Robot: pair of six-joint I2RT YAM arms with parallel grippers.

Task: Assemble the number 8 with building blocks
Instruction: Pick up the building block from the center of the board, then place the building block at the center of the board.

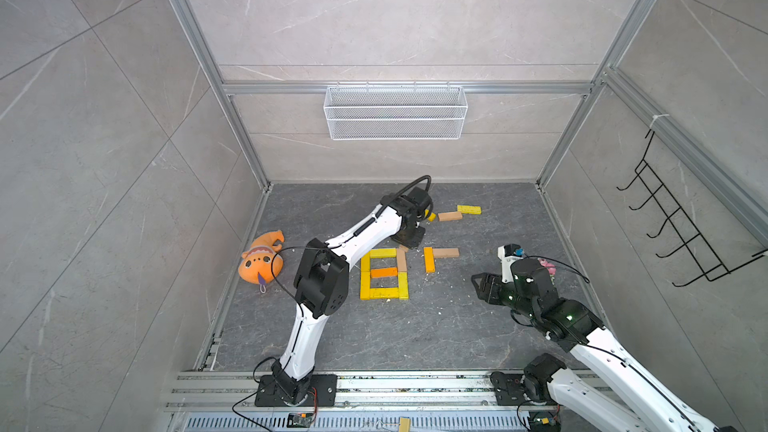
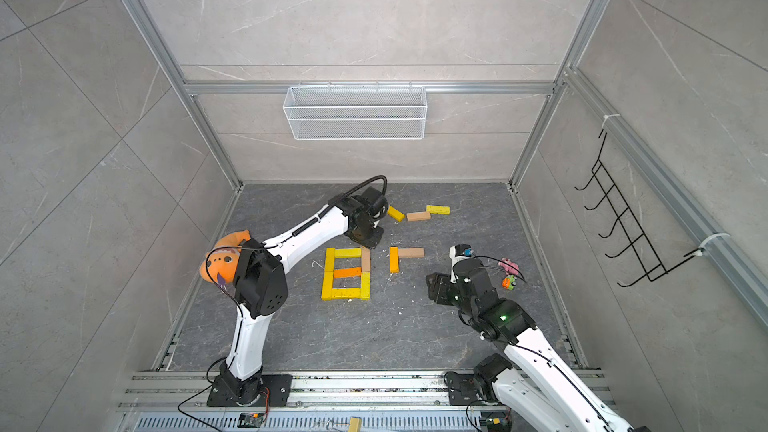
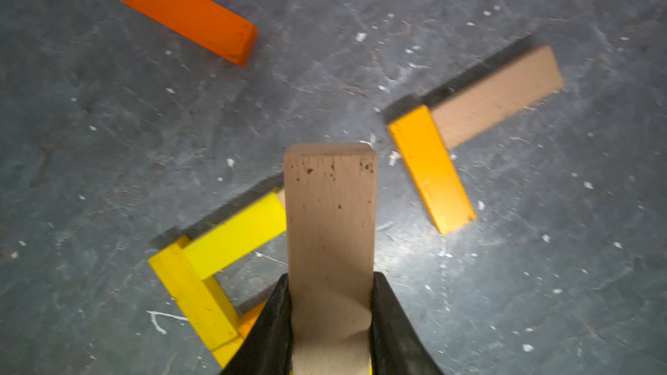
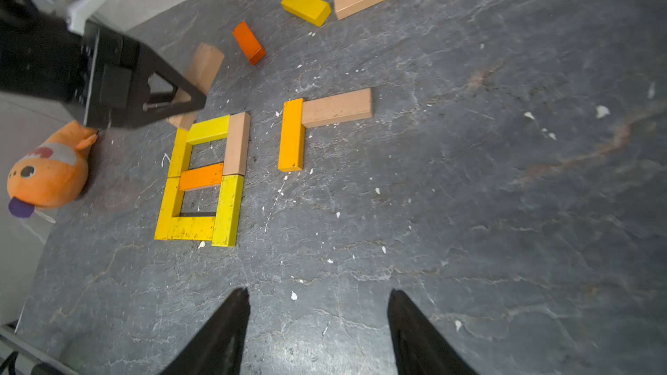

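Several building blocks lie flat as a squared figure (image 1: 384,274) (image 2: 347,274) (image 4: 202,178) of yellow, orange and tan bars on the dark floor. My left gripper (image 3: 330,275) (image 1: 409,238) is shut on a tan block (image 3: 330,218) (image 4: 205,64), which hangs tilted just above the figure's far end. Right of the figure an orange-yellow block (image 1: 429,259) (image 3: 431,169) touches a tan block (image 1: 446,252) (image 3: 498,95) in an L. My right gripper (image 4: 317,295) (image 1: 478,282) stands open and holds nothing, to the right of the figure.
Loose blocks lie farther back: yellow (image 1: 468,209), tan (image 1: 450,216), a short yellow one (image 4: 306,7) and an orange one (image 4: 249,43). An orange plush toy (image 1: 262,259) lies by the left wall. Small toys (image 2: 509,274) sit behind my right arm. A wire basket (image 1: 395,112) hangs on the back wall.
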